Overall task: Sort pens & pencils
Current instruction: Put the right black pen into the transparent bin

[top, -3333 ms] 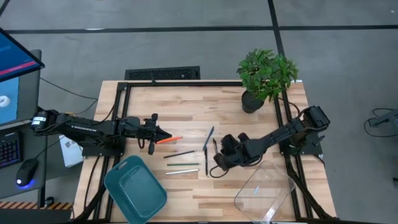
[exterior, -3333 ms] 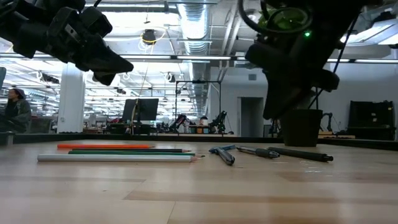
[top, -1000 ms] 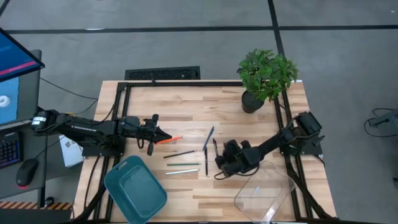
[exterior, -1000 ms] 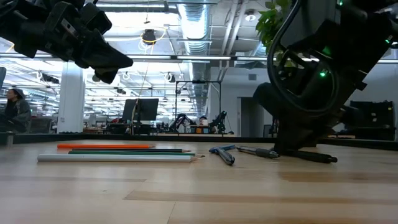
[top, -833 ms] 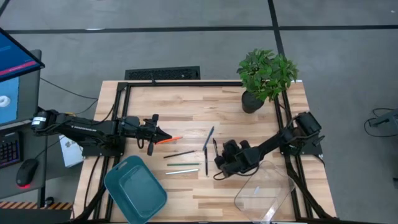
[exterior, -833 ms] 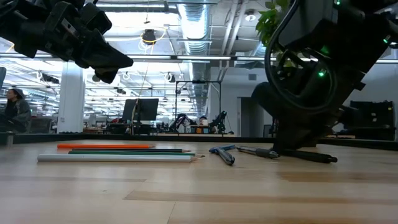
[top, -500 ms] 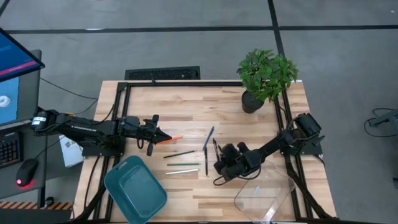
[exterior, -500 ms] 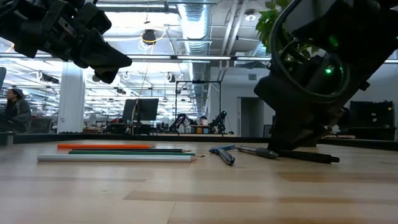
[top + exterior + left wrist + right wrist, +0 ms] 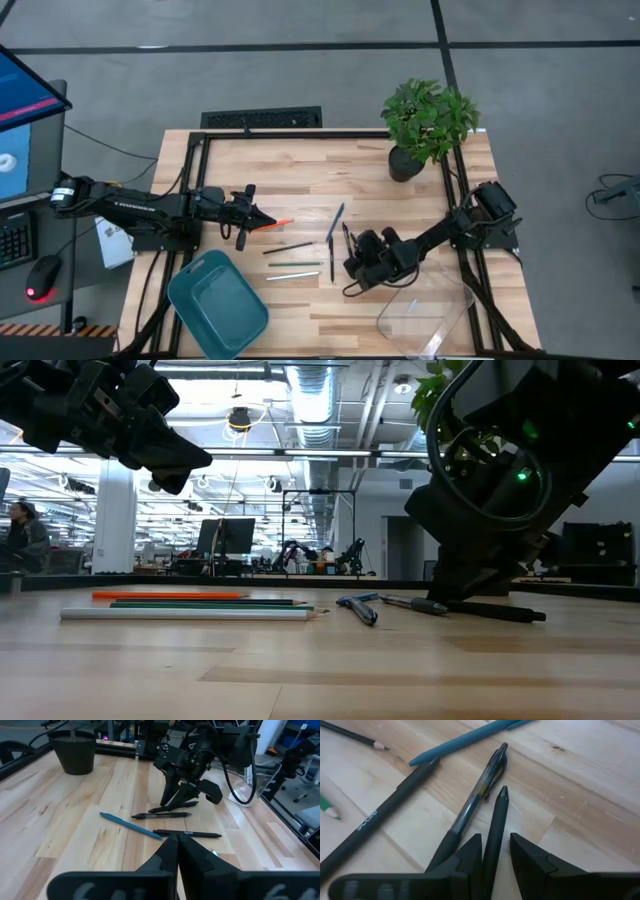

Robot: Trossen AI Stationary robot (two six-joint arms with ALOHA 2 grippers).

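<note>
One black pen (image 9: 375, 827) carries small pale lettering along its barrel, too small to read for certain. Pale lettering runs along the left arm (image 9: 130, 203), also unreadable.

Four pens lie on the table (image 9: 300, 170): one blue pen (image 9: 470, 737) and three dark ones, a clear-barrelled pen (image 9: 479, 787), a matte black pen (image 9: 380, 817) and a plain black pen (image 9: 495, 827). All four sit on the potted plant (image 9: 428, 120) side of the pencils. There are four pencils: one orange pencil (image 9: 281, 223), one dark pencil (image 9: 288, 247), one green pencil (image 9: 295, 264) and one pale pencil (image 9: 292, 276). There are two containers, one teal bin (image 9: 217, 303) and one clear bin (image 9: 425, 310), and one potted plant.
</note>
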